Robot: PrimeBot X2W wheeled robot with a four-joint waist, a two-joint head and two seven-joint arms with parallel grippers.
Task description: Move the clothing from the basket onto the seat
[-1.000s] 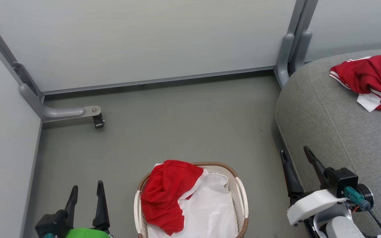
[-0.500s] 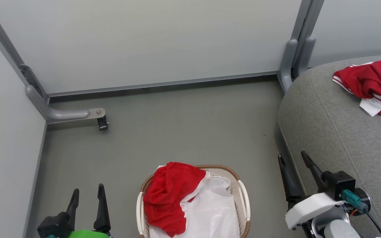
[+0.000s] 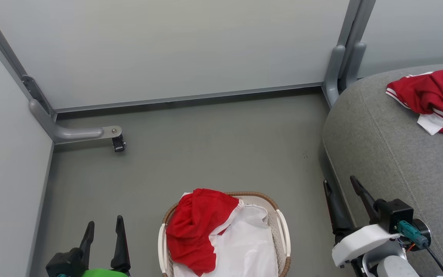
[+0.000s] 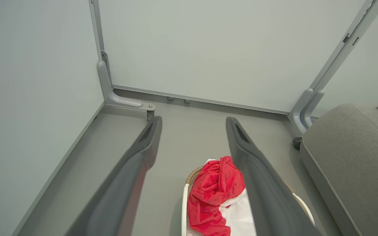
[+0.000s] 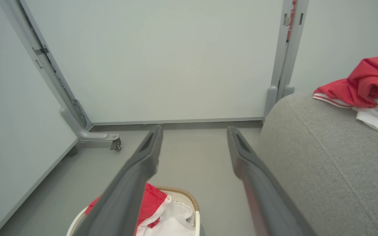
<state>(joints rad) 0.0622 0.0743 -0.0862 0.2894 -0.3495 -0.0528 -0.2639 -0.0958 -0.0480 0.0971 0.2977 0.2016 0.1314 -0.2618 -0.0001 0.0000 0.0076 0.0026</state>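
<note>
The grey seat (image 3: pixel 390 154) takes up the right of my head view, with one red garment (image 3: pixel 433 92) already crumpled on it at upper right. The oval basket (image 3: pixel 285 234) sits on the floor (image 3: pixel 206 154) at bottom centre, and a second red garment (image 3: pixel 196 227) is heaped over its left rim atop the white liner (image 3: pixel 248 250). Both pairs of jaws stand wide apart and hold nothing: the left jaws at lower left, beside the basket, and the right jaws at lower right, near the seat's edge. I judge the cloth light, limp and slightly slick, likely to sag and trail. I would pinch the raised bunch near the rim, clear of the liner. The left wrist view looks down on that bunch's folds. The right wrist view shows the seat garment's white stripe trim side-on, which the head view flattens.
</note>
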